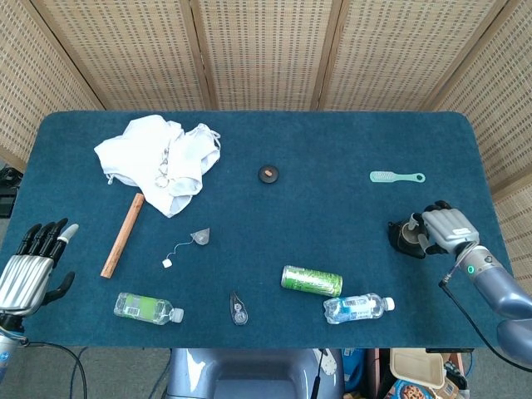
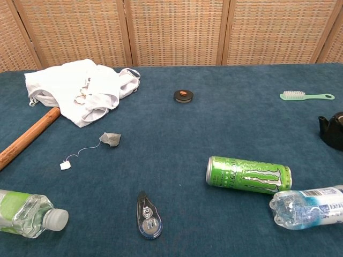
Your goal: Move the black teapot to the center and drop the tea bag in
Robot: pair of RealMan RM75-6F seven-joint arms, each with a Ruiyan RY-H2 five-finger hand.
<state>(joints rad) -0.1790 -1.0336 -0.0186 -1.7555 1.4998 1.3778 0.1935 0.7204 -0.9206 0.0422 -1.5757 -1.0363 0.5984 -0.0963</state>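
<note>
The black teapot (image 1: 405, 236) stands near the table's right edge, lidless; the chest view shows only its left part (image 2: 332, 130) at the frame's right border. My right hand (image 1: 442, 228) reaches over it from the right, fingers partly curled, not gripping it. The tea bag (image 1: 199, 237) lies left of centre with its string and white tag (image 1: 167, 263) trailing to the lower left, and the bag (image 2: 110, 139) shows in the chest view too. My left hand (image 1: 33, 266) hovers off the table's left front corner, fingers spread, holding nothing.
A small black lid with an orange knob (image 1: 268, 173) lies at the centre back. A green can (image 1: 311, 281) and a water bottle (image 1: 357, 308) lie in front; a second bottle (image 1: 147, 307), a tape dispenser (image 1: 238, 308), a wooden stick (image 1: 122, 235), white cloth (image 1: 158, 158) and a green brush (image 1: 396, 176) lie around.
</note>
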